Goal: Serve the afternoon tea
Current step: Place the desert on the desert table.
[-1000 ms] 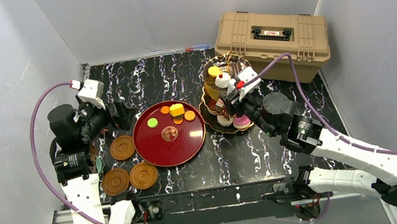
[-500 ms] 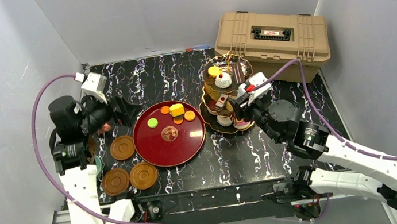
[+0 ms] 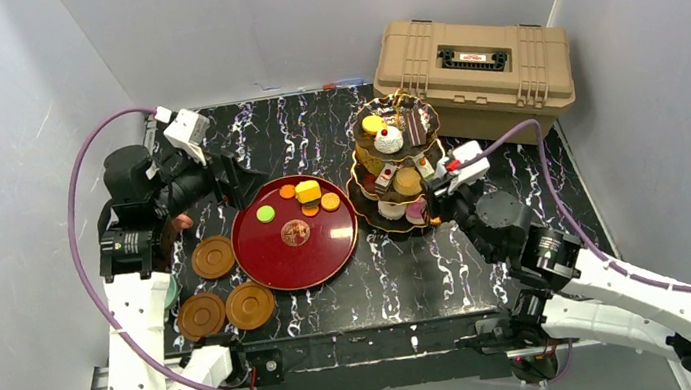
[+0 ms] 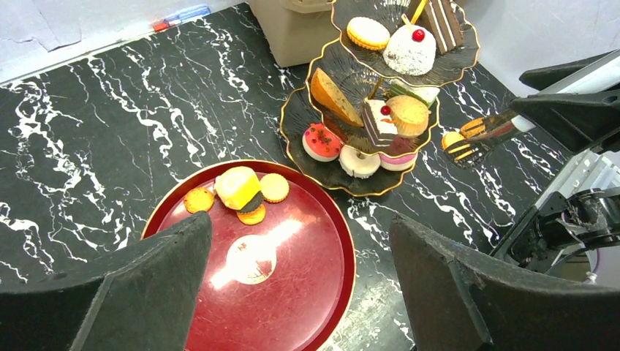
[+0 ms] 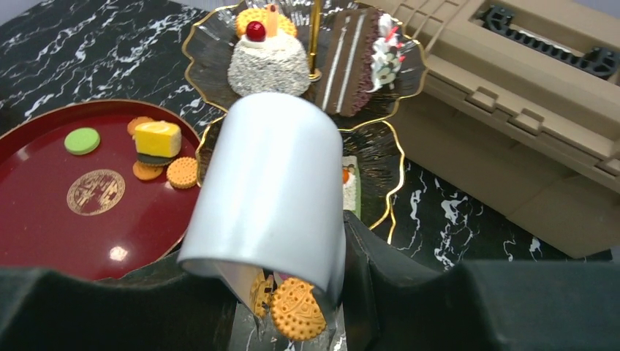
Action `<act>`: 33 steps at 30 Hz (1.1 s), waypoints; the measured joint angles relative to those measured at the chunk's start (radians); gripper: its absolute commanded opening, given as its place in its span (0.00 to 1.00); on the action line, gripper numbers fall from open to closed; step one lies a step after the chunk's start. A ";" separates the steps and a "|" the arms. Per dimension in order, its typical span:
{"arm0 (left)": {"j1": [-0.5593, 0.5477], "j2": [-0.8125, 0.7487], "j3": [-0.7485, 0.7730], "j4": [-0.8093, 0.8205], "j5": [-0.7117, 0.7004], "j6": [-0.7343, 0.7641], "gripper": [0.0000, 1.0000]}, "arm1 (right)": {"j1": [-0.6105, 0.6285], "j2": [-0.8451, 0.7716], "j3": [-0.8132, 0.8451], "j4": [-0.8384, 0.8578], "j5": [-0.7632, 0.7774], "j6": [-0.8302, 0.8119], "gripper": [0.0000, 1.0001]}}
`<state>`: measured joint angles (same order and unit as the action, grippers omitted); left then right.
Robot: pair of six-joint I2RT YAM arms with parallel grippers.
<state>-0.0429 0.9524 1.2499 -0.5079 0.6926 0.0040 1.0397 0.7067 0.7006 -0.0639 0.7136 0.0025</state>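
Your right gripper (image 3: 434,195) has just backed off the three-tier stand (image 4: 292,121). It's clamped on the tongs (image 5: 270,190), with a biscuit (image 5: 296,314) pinched in them, just beside the bottom tier. The left gripper (image 4: 300,248) has swung over the red tray (image 3: 274,260), wide open and empty. So that biscuit isn't served yet, I'd say.

A: How's your light?
B: Bright and even, from overhead; shadows on the marble table (image 3: 313,129) are soft and short.
A: Glare?
B: You get a white glint on the red tray (image 4: 307,292) at centre, and the metal tongs (image 5: 270,183) shine pale. At six o'clock in the left wrist view, the left gripper's fingers (image 4: 468,292) look soft, too near your lens.
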 measured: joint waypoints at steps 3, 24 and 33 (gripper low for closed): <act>0.000 -0.013 0.000 0.002 -0.005 0.004 0.89 | -0.005 -0.014 -0.026 0.039 0.043 -0.004 0.14; 0.000 -0.038 0.000 -0.003 -0.043 0.048 0.92 | -0.329 0.185 -0.233 0.517 -0.015 -0.050 0.29; 0.000 -0.041 0.000 -0.017 -0.050 0.062 0.92 | -0.352 0.183 -0.307 0.611 -0.047 0.012 0.46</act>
<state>-0.0433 0.9115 1.2499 -0.5247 0.6422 0.0658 0.6880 0.8898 0.3931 0.5468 0.6666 0.0147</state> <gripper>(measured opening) 0.921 0.516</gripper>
